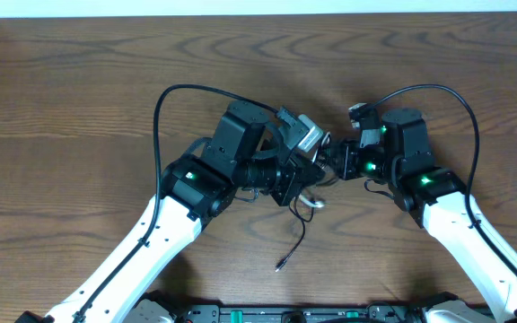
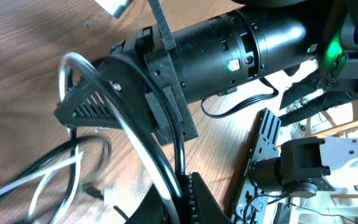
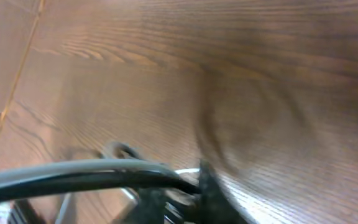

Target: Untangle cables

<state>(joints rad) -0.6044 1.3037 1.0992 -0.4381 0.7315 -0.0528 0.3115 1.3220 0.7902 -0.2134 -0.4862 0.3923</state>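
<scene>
My two grippers meet above the middle of the table, with the cables strung between them. My left gripper (image 1: 305, 176) is shut on a black cable and a white cable, which run together into its jaws in the left wrist view (image 2: 188, 193). The white cable (image 1: 312, 203) hangs in a small loop below the grippers. The thin black cable (image 1: 296, 235) trails toward the front edge and ends in a small plug (image 1: 280, 266). My right gripper (image 1: 333, 163) is shut on the black cable (image 3: 92, 177) in the blurred right wrist view. Both cables run to its fingertips (image 2: 86, 102).
The wooden table (image 1: 79, 99) spreads around both arms. Thicker black wires (image 1: 164, 99) arch over each arm. The base rail of the rig (image 1: 294, 314) runs along the front edge.
</scene>
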